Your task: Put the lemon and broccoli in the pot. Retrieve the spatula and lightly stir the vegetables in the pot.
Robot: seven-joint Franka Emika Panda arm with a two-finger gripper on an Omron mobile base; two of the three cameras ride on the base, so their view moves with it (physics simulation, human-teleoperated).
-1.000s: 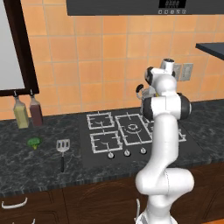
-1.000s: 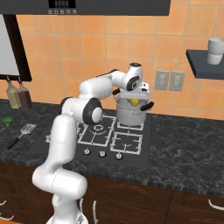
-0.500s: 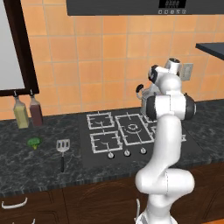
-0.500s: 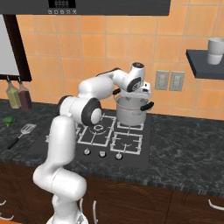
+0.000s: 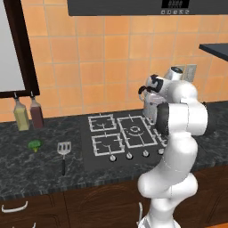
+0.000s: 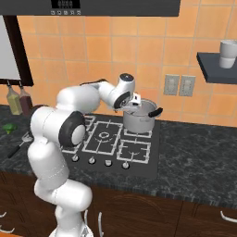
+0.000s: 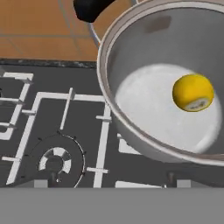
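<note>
The yellow lemon [image 7: 193, 92] lies loose on the bottom of the steel pot [image 7: 109, 105], which stands on the back right burner [image 6: 139, 121]. My gripper [image 6: 134, 102] hovers just above the pot's left rim, open and holding nothing. The arm partly hides the pot [image 5: 149, 107] in the left base view. Far left on the dark counter lies the green broccoli [image 5: 34, 144], with the spatula [image 5: 64, 150] just right of it, its slotted head pointing to the wall and black handle towards the front edge. From the right side, the broccoli [image 6: 8, 127] sits at the far left edge.
Two bottles [image 5: 27, 114] stand against the wall behind the broccoli. The cooktop [image 5: 120, 136] has knobs along its front. A dark pot handle [image 7: 89, 8] sticks out over the rim. A shelf with a cup [image 6: 227, 53] hangs high on the right.
The lemon left the gripper and dropped into the pot. The jaws spread wider and the hand moved left and slightly lower, to the pot's left rim.
</note>
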